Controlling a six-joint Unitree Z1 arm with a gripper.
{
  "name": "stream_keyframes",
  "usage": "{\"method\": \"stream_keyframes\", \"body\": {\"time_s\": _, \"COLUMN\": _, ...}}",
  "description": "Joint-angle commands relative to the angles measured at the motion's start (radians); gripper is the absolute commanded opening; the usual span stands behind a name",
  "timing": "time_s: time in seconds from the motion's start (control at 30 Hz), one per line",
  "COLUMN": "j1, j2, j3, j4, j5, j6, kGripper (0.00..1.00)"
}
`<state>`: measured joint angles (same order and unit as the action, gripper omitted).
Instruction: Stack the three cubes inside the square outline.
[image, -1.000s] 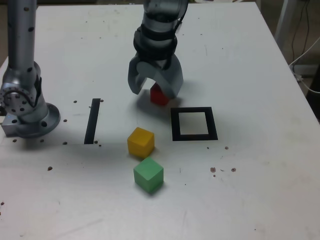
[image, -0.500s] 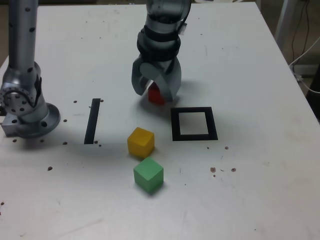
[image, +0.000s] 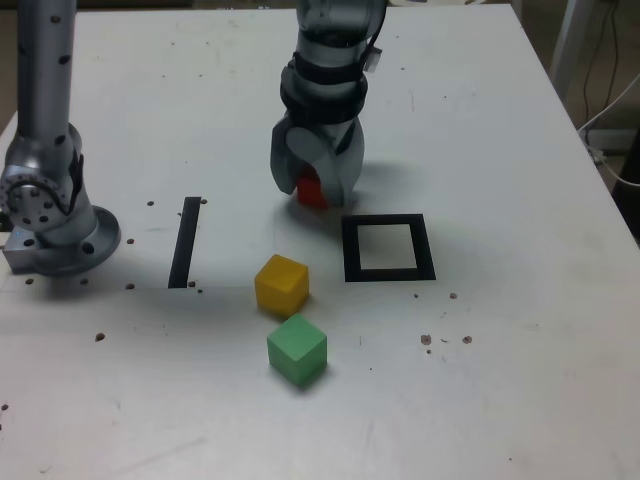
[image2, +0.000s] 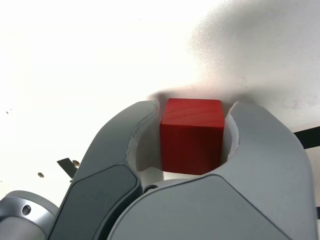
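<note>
The jaws (image2: 191, 135) clench 1 red cube (image2: 192, 135), partly hidden in the exterior view.

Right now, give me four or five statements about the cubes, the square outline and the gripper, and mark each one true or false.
1. The red cube is between the gripper's fingers. True.
2. The green cube sits inside the square outline. False: it is on the table outside it.
3. The yellow cube is stacked on the green one. False: both are on the table.
4. No cube is inside the outline. True.
5. The black strip lies right of the outline in the exterior view. False: it lies left.
</note>
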<state>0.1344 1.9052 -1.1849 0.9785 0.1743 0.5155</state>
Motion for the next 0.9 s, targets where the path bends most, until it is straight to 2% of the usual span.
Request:
{"method": "stream_keyframes", "body": {"time_s": 0.0, "j1": -0.004, "j2": -0.013, "j3": -0.01, "j4": 0.017, "j5": -0.001, "j6": 0.001, "kGripper": 0.29}}
{"method": "stream_keyframes", "body": {"time_s": 0.2, "j1": -0.046, "j2": -0.041, "j3": -0.082, "j4": 0.105, "j5": -0.014, "j6": -0.038, "kGripper": 0.29}}
{"method": "stream_keyframes", "body": {"time_s": 0.33, "j1": -0.113, "j2": -0.052, "j3": -0.208, "j4": 0.224, "j5": -0.031, "j6": -0.151, "kGripper": 0.29}}
{"method": "stream_keyframes", "body": {"time_s": 0.43, "j1": -0.148, "j2": -0.047, "j3": -0.27, "j4": 0.268, "j5": -0.065, "j6": -0.251, "kGripper": 0.29}}
{"method": "stream_keyframes", "body": {"time_s": 0.57, "j1": -0.176, "j2": -0.027, "j3": -0.293, "j4": 0.255, "j5": -0.126, "j6": -0.374, "kGripper": 0.29}}
{"method": "stream_keyframes", "body": {"time_s": 0.63, "j1": -0.19, "j2": -0.012, "j3": -0.297, "j4": 0.24, "j5": -0.143, "j6": -0.428, "kGripper": 0.29}}
{"method": "stream_keyframes", "body": {"time_s": 0.73, "j1": -0.21, "j2": 0.011, "j3": -0.3, "j4": 0.225, "j5": -0.148, "j6": -0.498, "kGripper": 0.29}}
{"method": "stream_keyframes", "body": {"time_s": 0.87, "j1": -0.231, "j2": 0.038, "j3": -0.306, "j4": 0.223, "j5": -0.134, "j6": -0.573, "kGripper": 0.29}}
